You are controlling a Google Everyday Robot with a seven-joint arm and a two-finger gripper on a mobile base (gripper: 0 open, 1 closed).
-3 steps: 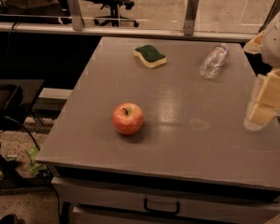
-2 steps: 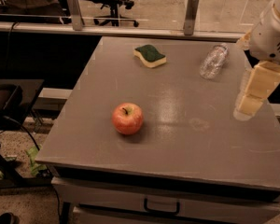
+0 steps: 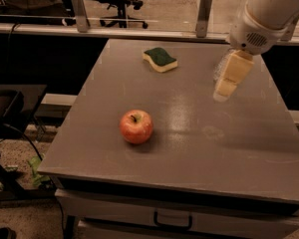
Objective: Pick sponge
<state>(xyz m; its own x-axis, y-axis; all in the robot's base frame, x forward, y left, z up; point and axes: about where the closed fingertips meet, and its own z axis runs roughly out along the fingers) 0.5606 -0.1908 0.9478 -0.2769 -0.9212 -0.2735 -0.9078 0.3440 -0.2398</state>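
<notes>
The sponge point(image 3: 160, 59) lies flat near the far edge of the table point(image 3: 199, 153), dark scouring side up over its pale foam, with bare surface all around it. It is low and soft, so the likeliest failure is a descent that stops too high and closes on air, or one that comes in off-centre and catches only a wavy corner, letting the sponge peel out as it is lifted. A sideways nudge is another danger, since the sponge sits close to the far edge and might slide toward it. The gripper point(image 3: 223, 89) hangs above the table well to the right of the sponge and somewhat nearer the camera, so a long diagonal reach is left to make. From this angle I cannot tell whether the jaws are spread or pressed together; if they arrive together, they would press on the top rather than straddle it. The apple point(image 3: 136, 126) sits well apart toward the front, outside any likely path.
</notes>
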